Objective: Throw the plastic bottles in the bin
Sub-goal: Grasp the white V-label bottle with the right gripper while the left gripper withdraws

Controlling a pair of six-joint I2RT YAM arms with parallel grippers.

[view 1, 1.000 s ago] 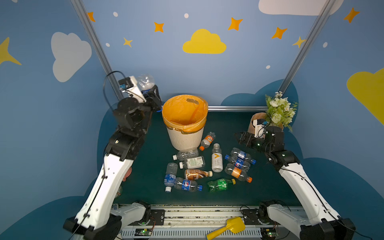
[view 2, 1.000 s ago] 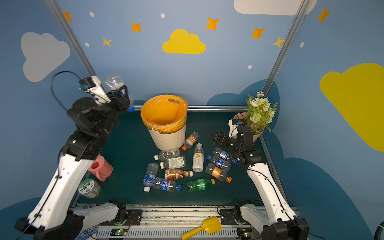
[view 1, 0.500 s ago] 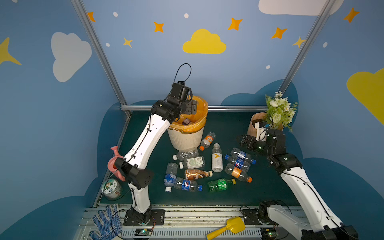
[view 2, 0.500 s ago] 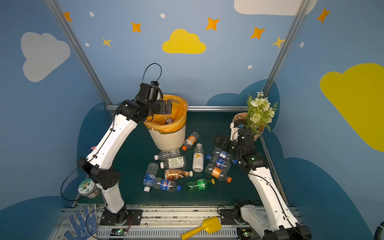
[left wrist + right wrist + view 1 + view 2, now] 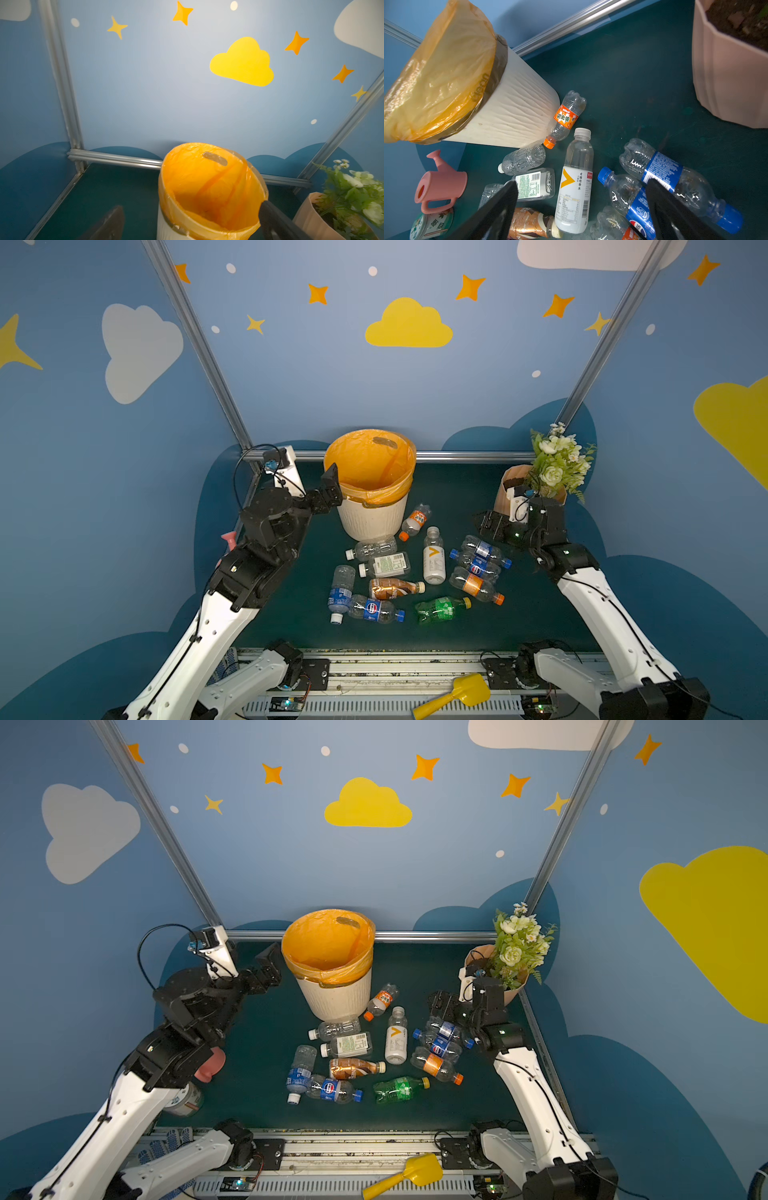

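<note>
Evidently the orange-lined bin (image 5: 370,514) stands upright at the back of the bench (image 5: 540,614) to catch the plastic bottles (image 5: 433,560) strewn just before it, the flower pot (image 5: 505,489) crowding the right end effector (image 5: 487,524), open above a blue-labelled pair (image 5: 480,562), while the left end effector (image 5: 331,489) hangs open, empty, beside the rim.

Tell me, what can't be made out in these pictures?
- Bin bottom: its own near wall hides it in both top views and the left wrist view.
- Jar: mostly behind the left arm in a top view.
- Watering can: only its spout shows past that arm in a top view.
- Pot: cut off by the right wrist view's edge.
</note>
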